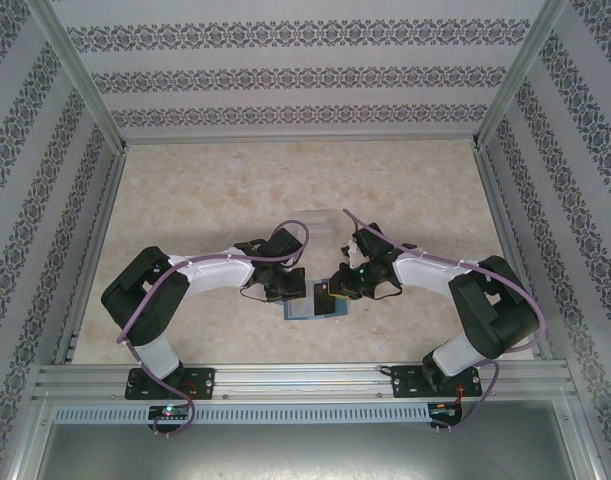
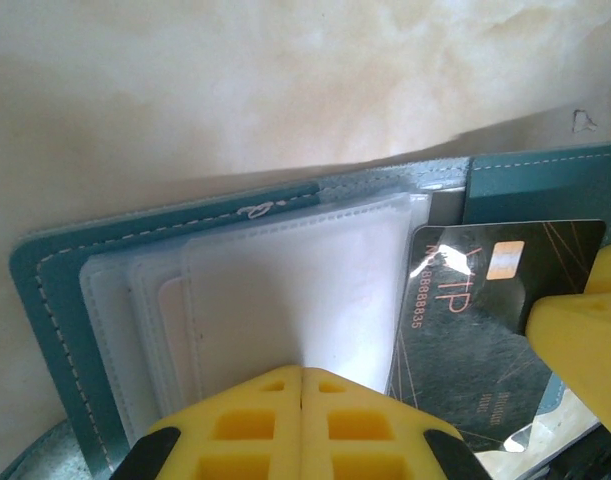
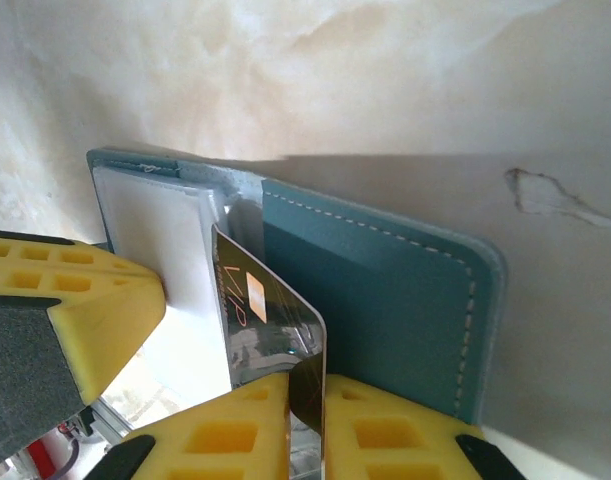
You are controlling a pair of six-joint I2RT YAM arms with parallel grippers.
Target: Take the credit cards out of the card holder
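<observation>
The card holder (image 1: pixel 303 312) is laid open on the tabletop (image 1: pixel 205 190), toward 6 o'clock of its middle, between the two arms; its clear plastic sleeves (image 2: pixel 285 290) are fanned over the left half. The left end effector (image 2: pixel 303 415) is seen with its fingers brought together and set at the 6 o'clock edge of the sleeves; whether a sleeve is nipped between them cannot be told. The right end effector (image 3: pixel 307 410) is clamped on a dark credit card (image 3: pixel 270 315), which is held tilted on edge at the 3 o'clock side of the sleeves, its far corner near the spine; whether it is quite free of its pocket cannot be told.

Several failures are judged possible. If the card is drawn out at a slant, a corner may be caught in the sleeve mouth, and the whole holder may be dragged or lifted, since it is pinned at one edge alone; the thin card, gripped near one end, may be twisted or let slip; the two end effectors are close together, so a careless withdrawal may bring them into contact.
</observation>
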